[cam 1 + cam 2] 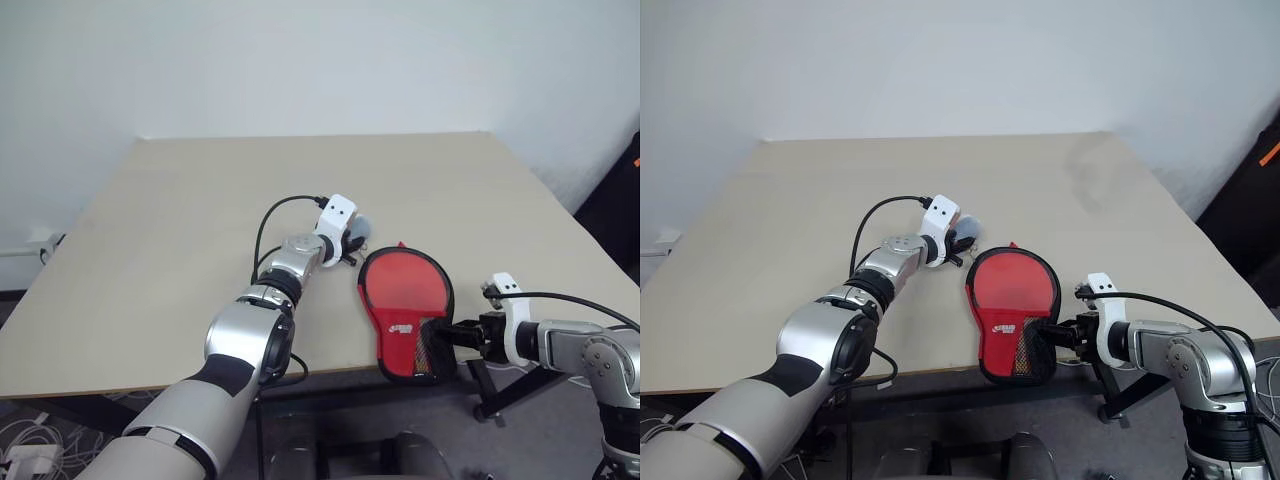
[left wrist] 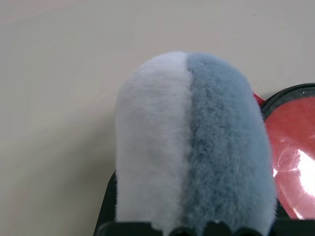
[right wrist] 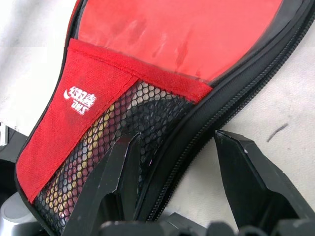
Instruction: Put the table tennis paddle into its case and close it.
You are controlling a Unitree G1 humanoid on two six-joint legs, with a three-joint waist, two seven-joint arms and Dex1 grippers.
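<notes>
The case [image 1: 405, 290] lies red side up near the table's front right edge, its narrow mesh end [image 3: 123, 132] at the edge. Its black zip edging [image 3: 231, 93] runs along one side. The table tennis paddle is hidden inside; only a tan and dark shape shows behind the mesh. My right gripper [image 3: 177, 142] is open at the mesh end, one black finger [image 3: 118, 172] over the mesh and the other on the table beside the zip. My left gripper [image 1: 355, 238] sits just beyond the case's rounded far end, holding a furry white and grey object.
The beige table [image 1: 200, 220] stretches wide to the left and back. A white wall stands behind it. A dark object [image 1: 615, 200] stands off the table's right side, and cables [image 1: 30, 245] lie on the floor at the left.
</notes>
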